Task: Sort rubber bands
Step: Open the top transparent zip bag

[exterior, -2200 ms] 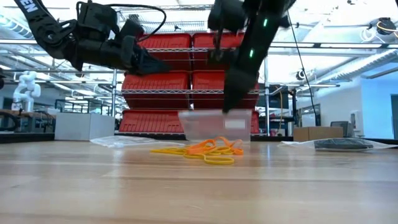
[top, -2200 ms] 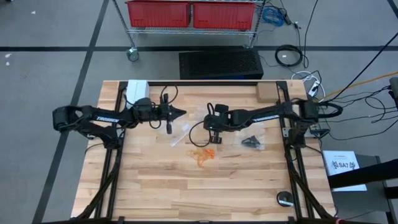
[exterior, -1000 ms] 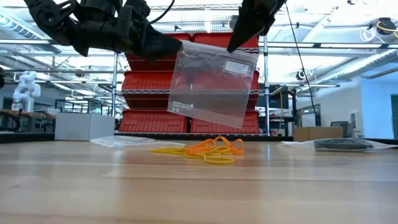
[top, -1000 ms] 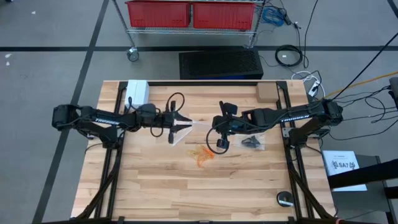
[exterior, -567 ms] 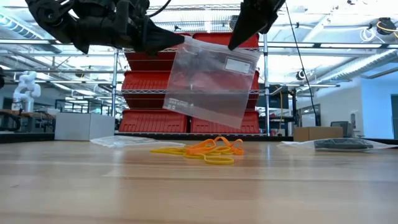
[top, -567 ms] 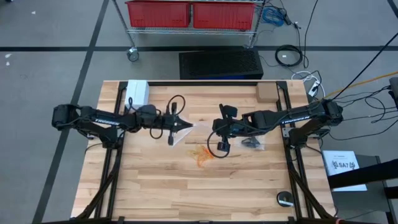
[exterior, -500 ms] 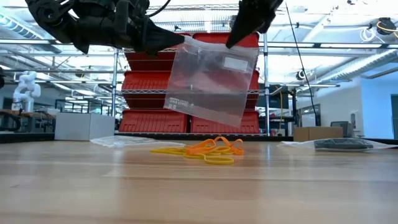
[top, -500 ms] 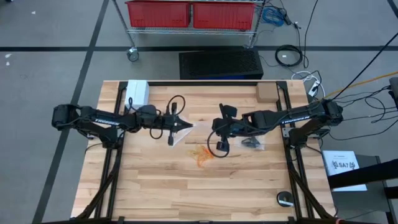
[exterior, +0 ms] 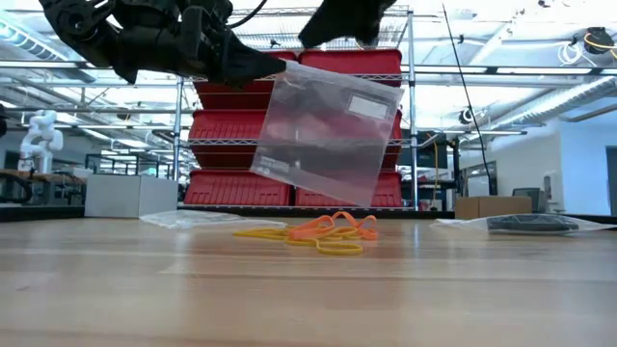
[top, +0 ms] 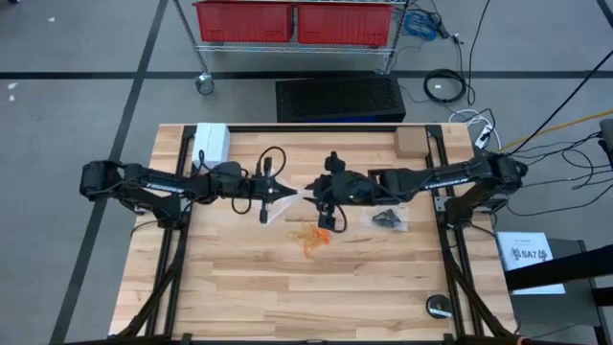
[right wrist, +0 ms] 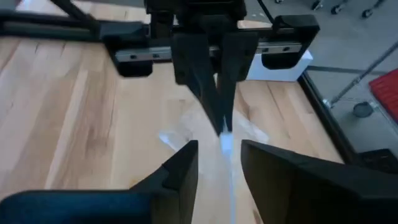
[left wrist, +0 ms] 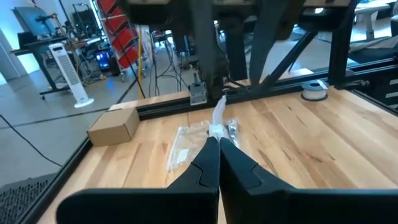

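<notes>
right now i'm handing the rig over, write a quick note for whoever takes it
Left gripper: shut on the clear plastic bag, pinching one top corner so it hangs in the air above the table.
Right gripper: open, holding nothing, facing the left gripper's fingers at the bag's top edge.
Rubber bands: an orange and yellowish pile lying loose on the table, under the hanging bag. Another clear bag with dark contents lies near the right arm.
Done: bag lifted, held by the left arm alone.
Left: get the bag open and put the loose bands in; none of the pile is in the hanging bag as far as can be seen.
</notes>
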Motion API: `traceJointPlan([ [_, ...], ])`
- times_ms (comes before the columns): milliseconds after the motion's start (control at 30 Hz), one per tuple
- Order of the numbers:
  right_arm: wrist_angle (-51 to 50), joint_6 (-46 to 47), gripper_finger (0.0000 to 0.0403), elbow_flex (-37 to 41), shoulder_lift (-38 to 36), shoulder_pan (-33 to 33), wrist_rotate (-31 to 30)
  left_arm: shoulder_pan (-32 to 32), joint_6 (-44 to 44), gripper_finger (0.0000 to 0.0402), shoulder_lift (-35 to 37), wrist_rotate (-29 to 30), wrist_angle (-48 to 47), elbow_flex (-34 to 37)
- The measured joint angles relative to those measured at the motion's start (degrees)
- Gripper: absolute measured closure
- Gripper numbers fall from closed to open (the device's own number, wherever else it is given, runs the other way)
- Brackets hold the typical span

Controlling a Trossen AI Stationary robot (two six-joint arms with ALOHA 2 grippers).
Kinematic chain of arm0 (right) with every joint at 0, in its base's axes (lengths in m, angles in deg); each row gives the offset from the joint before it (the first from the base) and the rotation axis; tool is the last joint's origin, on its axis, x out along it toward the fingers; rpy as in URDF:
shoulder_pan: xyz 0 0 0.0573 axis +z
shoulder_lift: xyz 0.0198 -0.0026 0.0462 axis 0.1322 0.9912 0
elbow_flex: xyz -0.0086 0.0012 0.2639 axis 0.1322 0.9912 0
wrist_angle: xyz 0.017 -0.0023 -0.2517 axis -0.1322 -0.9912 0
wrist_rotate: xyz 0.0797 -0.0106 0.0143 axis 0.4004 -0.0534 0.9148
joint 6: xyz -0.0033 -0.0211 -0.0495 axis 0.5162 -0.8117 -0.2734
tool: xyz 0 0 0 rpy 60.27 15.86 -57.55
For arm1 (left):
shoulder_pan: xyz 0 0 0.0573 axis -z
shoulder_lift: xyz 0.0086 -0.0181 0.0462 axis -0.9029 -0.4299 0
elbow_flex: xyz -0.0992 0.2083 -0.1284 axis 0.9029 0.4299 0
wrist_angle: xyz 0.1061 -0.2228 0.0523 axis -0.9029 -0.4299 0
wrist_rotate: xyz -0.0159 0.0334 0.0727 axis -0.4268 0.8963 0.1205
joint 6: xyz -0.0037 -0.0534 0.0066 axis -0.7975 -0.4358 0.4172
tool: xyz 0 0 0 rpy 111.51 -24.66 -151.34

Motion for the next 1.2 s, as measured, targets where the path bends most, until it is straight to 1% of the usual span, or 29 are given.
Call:
traceJointPlan([
  [167,1.6,0.3,0.0285,0.0,2.4,-2.5,0.3,0.0,0.0,0.0401,0.0,0.0,-0.1,0.0],
  [300,2.5,-0.3,0.0289,0.0,3.2,-3.7,4.6,0.0,0.0,0.0401,0.0,0.1,-0.4,0.0],
  [333,2.5,-0.1,0.0293,0.0,3.5,-3.7,4.8,0.0,0.0,0.0401,0.0,0.1,-0.3,0.0],
  [533,3.3,-0.4,0.0330,0.0,5.0,-3.7,4.8,0.0,0.0,0.0401,0.0,0.1,-0.1,0.0],
  [767,2.7,-0.1,0.0393,0.0,4.8,-3.7,4.4,0.0,0.0,0.0401,0.0,0.3,-0.2,0.0],
  [1000,-1.5,1.8,0.0391,-0.1,4.6,-3.1,3.9,-0.2,0.1,0.0401,0.0,1.5,-0.9,0.0],
  [1200,-8.6,3.6,0.0392,-0.5,3.8,-2.1,2.2,-0.9,0.2,0.0402,0.0,1.5,-1.7,0.0],
])
